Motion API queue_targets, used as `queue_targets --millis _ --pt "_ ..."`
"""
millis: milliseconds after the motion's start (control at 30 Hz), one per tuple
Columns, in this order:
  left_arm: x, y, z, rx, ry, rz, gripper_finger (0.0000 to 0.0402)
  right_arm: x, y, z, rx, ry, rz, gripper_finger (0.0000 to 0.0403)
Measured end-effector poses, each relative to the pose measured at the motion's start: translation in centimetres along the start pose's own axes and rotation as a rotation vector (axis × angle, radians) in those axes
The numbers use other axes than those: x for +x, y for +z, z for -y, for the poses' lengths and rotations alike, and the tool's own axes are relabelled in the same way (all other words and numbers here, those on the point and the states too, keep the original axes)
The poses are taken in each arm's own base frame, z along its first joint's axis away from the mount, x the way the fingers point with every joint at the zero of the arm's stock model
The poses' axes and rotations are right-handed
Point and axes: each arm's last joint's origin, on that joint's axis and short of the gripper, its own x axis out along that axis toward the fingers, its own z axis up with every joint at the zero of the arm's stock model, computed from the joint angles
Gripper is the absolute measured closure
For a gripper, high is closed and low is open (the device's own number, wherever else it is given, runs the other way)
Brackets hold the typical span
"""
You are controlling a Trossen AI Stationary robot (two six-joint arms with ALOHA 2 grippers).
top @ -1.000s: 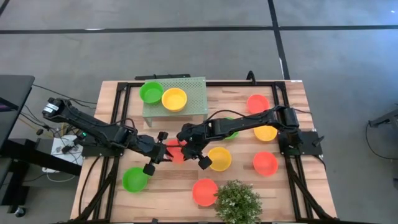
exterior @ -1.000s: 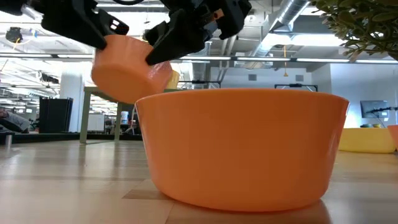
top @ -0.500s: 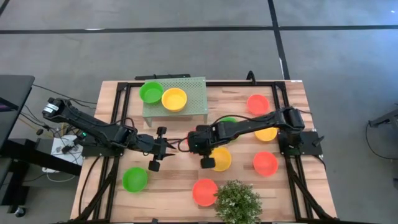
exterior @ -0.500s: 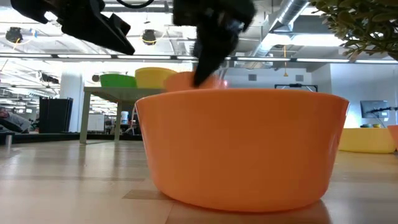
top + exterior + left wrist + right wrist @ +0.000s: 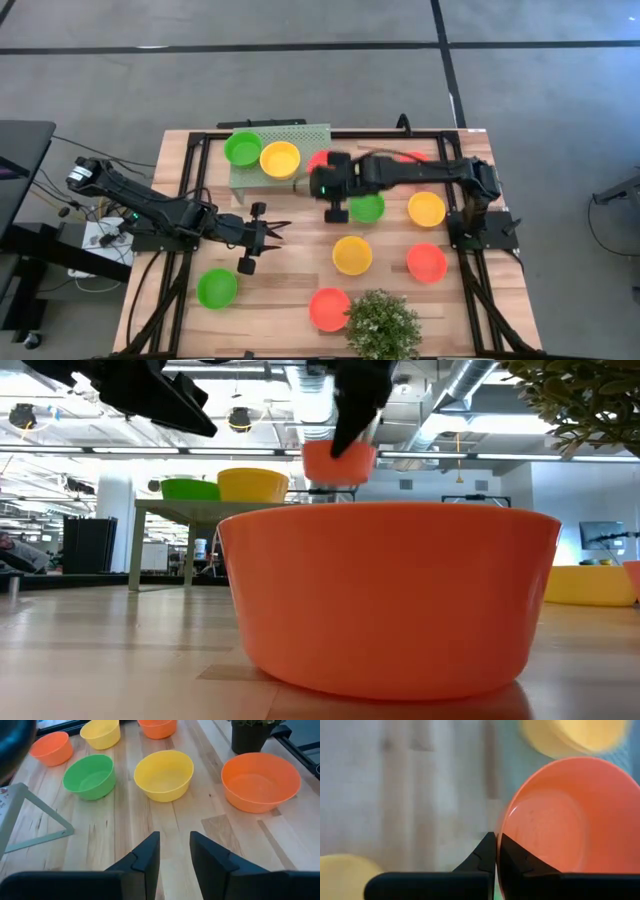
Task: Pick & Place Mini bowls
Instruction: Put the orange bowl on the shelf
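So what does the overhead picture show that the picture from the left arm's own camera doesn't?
Only the overhead view shows the right tool carrying a red-orange bowl by its rim beside the perforated stand, which holds a green bowl and a yellow one. Only the left arm's camera shows the left tool close up, empty and slightly open above bare wood. Both show the middle yellow bowl and the potted plant.

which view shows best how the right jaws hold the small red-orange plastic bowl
The right wrist view: the right gripper has its jaws pinched shut on the rim of the small red-orange plastic bowl. The high view shows only a sliver beside the arm; the low view shows it lifted; the left wrist view misses it.
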Motion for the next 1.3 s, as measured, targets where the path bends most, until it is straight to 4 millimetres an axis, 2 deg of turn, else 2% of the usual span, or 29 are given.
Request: queue_targets --millis 267,433,667,867,1200,1300 --pt "0.0 0.0 0.0 0.001 0.000 -0.002 0.0293 2.0 -0.7 6.2 0.006 0.159 0.073 0.0400" --pt "0.0 0.0 0.0 0.001 0.000 -0.002 0.0293 2.5 -1.3 8.3 0.029 0.239 0.103 0.0401" --pt "0.0 0.0 0.0 0.001 0.000 -0.002 0.0293 2.6 -1.3 8.5 0.030 0.245 0.113 0.0399" --pt "0.0 0.0 0.0 0.001 0.000 -0.002 0.0293 4.6 -0.9 8.0 0.007 0.241 0.098 0.0401" --pt "0.0 0.0 -0.1 0.005 0.006 0.002 0.0293 4.2 -0.6 8.3 0.004 0.206 0.132 0.0397" --pt "0.0 0.0 -0.1 0.005 0.006 0.003 0.0293 4.8 -0.8 8.3 0.006 0.216 0.110 0.0397"
